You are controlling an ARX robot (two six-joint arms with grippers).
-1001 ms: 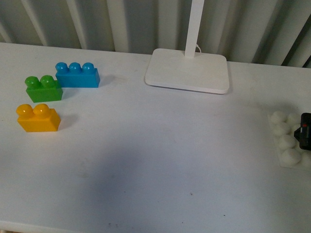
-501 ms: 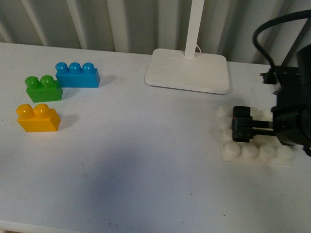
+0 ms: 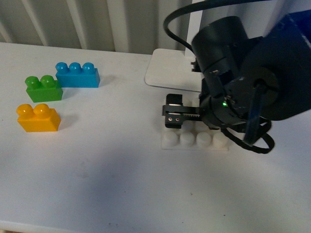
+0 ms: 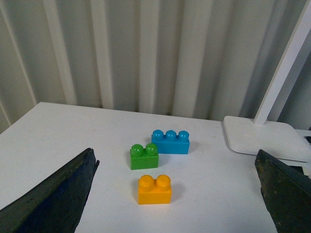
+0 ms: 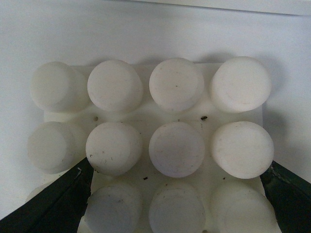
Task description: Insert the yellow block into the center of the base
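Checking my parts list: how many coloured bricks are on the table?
3: blue brick at the back left, green brick just in front of it, yellow block nearest the robot. The right arm may hide more.

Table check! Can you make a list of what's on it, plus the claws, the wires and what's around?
Surface: white table, faint marks.
Job's things: yellow block stands alone at the far left; base is mid-table, with no brick on the studs in view.
Clutter: green brick beside blue brick; lamp foot at the back.
Claws: right claw grips the base by two opposite sides; left claw is open and empty.
Cables: black cable loops over the right arm.
Surroundings: ribbed pale wall behind.
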